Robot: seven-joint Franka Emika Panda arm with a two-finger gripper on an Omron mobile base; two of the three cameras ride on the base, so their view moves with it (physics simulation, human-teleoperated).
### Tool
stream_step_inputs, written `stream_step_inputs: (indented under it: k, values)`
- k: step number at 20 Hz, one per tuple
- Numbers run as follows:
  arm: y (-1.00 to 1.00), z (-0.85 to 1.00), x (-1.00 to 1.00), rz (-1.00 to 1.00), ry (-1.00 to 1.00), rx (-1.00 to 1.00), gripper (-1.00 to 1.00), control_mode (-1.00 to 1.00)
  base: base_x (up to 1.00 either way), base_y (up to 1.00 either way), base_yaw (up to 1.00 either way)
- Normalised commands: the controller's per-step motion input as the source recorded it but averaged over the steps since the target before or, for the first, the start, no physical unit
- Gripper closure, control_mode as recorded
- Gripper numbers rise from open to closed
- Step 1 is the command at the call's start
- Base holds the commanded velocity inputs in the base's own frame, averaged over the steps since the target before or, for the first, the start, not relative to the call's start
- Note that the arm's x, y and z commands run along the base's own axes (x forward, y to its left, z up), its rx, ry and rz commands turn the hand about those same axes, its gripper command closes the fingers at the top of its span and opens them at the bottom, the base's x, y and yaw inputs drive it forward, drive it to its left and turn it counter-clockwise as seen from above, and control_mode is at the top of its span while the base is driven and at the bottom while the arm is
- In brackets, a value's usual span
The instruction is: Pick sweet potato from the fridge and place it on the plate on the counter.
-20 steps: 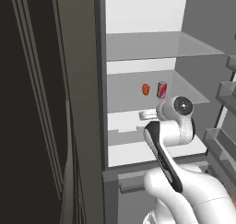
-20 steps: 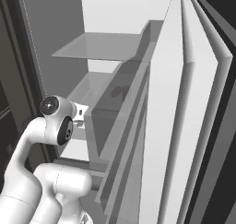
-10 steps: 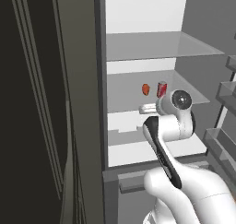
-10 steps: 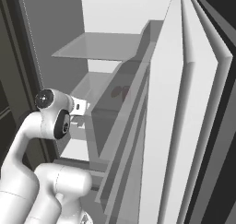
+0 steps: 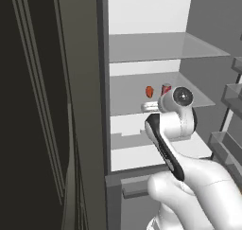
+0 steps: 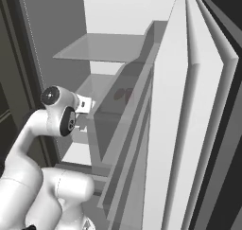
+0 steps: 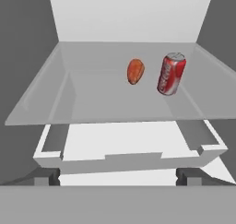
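Already inside the open fridge, the robot's pincer hangs with its jaws spread wide and nothing between them, its two dark fingertips just showing at the foot of the hand view, level with the front lip of a translucent middle shelf. Beyond that lip, around the middle of the shelf's depth and a little right of centre, lies the sweet potato, a small orange-red tuber standing apart from the pincer and untouched. Just beside it on the right, upright and close but not touching as far as can be seen, is a red soda can. From the left base view the same pair, the tuber and the can, sit behind the white wrist of the arm, which reaches in between the fridge's left wall and the door bins that crowd the right base view. The reach looks well along, with the grasp and the carry to the plate on the counter left to do. The risks appear plain enough: the narrow gap between tuber and can means a wide-open finger could knock the can over or push it along the shelf; the tuber's rounded, tapered form could roll or squirt free under an off-centre pinch; and the hand, coming in near shelf height, could catch the shelf's front edge if it goes forward too low.
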Motion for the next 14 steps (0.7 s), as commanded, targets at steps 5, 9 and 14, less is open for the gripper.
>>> stream_step_inputs:
  k: [5,9,14]
  values:
    - [-0.01,0.0,0.41,-0.01,0.0,0.0,-1.0,-1.0,0.0,0.0,0.0]
    - [-0.1,0.01,0.42,-0.03,0.01,0.0,-1.0,-1.0,0.0,0.0,0.0]
    - [-0.15,0.0,0.39,-0.02,0.0,0.0,-1.0,-1.0,0.0,0.0,0.0]
